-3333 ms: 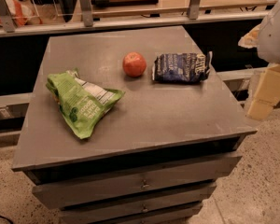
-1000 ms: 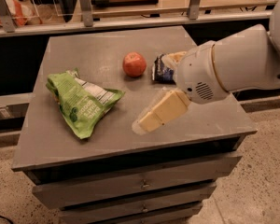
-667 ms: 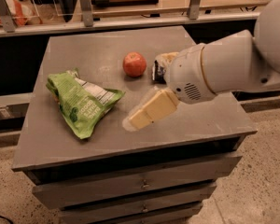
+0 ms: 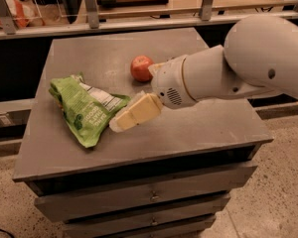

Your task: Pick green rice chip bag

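Note:
The green rice chip bag [image 4: 84, 110] lies flat on the left half of the grey cabinet top [image 4: 203, 128], its white label panel facing up. My gripper [image 4: 123, 122], cream-coloured at the end of the big white arm [image 4: 223, 73], hangs low over the top. Its tip sits right at the bag's right edge. The arm reaches in from the right.
A red apple [image 4: 140, 68] sits on the top just behind the gripper, close to the wrist. The cabinet has drawers [image 4: 149, 195] below its front edge. A railing and shelf [image 4: 139, 21] run behind the cabinet. The arm hides the back right of the top.
The arm has swung in from the right and moved left across the top. The gripper now reaches the bag's right edge and the arm covers the dark blue bag. Bag and apple have not moved.

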`<state>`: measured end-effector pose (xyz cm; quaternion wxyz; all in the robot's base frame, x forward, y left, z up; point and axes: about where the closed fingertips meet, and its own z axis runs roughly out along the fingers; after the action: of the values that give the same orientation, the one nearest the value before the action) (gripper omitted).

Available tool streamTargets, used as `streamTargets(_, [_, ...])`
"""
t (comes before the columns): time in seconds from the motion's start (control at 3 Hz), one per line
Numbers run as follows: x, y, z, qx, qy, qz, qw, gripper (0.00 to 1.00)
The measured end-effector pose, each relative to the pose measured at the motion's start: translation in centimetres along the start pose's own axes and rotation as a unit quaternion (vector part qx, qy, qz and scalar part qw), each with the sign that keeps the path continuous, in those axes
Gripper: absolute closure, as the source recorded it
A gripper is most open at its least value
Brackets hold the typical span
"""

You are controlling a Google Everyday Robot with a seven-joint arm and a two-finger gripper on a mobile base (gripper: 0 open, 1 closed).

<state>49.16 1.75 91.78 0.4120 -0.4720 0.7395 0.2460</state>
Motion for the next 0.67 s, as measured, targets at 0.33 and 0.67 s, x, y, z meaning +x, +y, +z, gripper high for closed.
streamTargets(0.33, [-0.4, -0.1, 2.9, -0.025, -0.009, -0.002, 0.9996, 0.0])
streamTargets(0.67, [-1.0, -0.1, 5.8, -0.044, -0.017, -0.012, 0.9988, 0.0])
